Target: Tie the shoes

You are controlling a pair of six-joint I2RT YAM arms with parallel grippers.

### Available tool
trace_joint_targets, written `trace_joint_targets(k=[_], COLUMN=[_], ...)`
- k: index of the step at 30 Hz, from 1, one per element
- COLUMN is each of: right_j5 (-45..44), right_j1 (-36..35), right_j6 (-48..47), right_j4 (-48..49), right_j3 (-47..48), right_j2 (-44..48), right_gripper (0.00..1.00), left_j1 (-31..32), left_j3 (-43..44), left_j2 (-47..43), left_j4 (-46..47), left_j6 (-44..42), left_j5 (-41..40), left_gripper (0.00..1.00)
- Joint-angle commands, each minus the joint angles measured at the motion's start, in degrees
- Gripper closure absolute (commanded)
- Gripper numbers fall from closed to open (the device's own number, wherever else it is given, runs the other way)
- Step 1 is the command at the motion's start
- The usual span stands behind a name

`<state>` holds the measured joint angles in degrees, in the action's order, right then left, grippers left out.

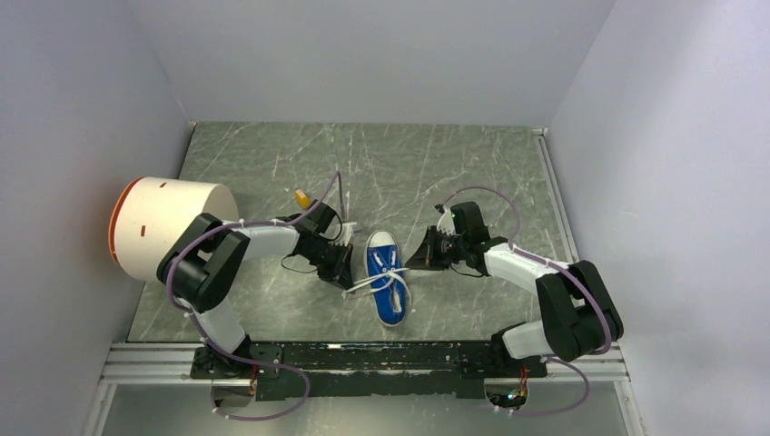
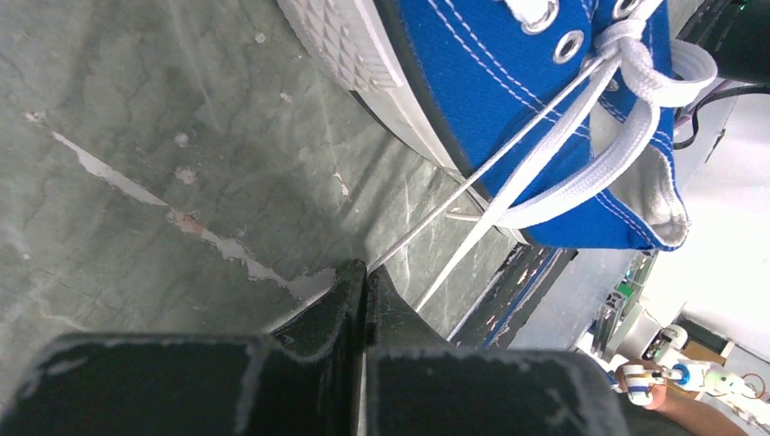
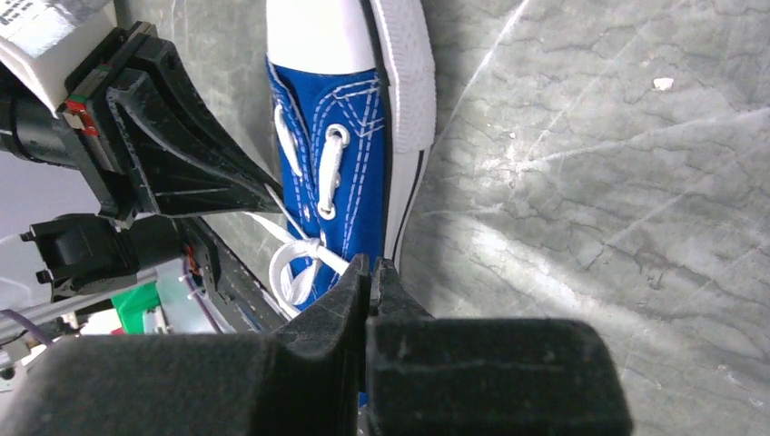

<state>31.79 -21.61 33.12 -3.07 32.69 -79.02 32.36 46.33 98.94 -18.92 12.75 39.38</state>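
At far left, a white drum crowds the table edge. The yellow block lies behind my left gripper, pinched shut on the laces. At centre, the sneaker points toe away from me. My right gripper likewise pinches a lace, with open table beyond it.
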Motion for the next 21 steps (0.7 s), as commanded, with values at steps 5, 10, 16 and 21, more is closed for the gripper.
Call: trace_joint_targets(k=[5,10,16,21], right_j5=[-3.0,-1.0,-1.6,-7.0], right_j1=[7.7,8.5,8.5,8.8], right_j6=[-2.0,-2.8,-4.0,-8.6], right_j4=[5.0,6.0,2.7,-10.2], right_j3=[-3.3,-3.2,-1.4,3.8], right_j2=[-2.3,-3.6,-0.4,5.4], right_gripper=[1.0,1.0,1.0,0.83], left_j1=[-0.9,-1.0,-1.0,-1.1], left_j3=[-3.1,-3.1,-1.4,1.1], left_j2=[-0.5,-1.7,-5.8,-13.3], left_j4=[-8.0,-8.0,-8.6,-11.0], left_j6=[0.9,1.0,-0.1,0.3], left_j5=[-10.2,-11.5,-11.2,-16.9], left_gripper=[0.95,0.95,0.95,0.65])
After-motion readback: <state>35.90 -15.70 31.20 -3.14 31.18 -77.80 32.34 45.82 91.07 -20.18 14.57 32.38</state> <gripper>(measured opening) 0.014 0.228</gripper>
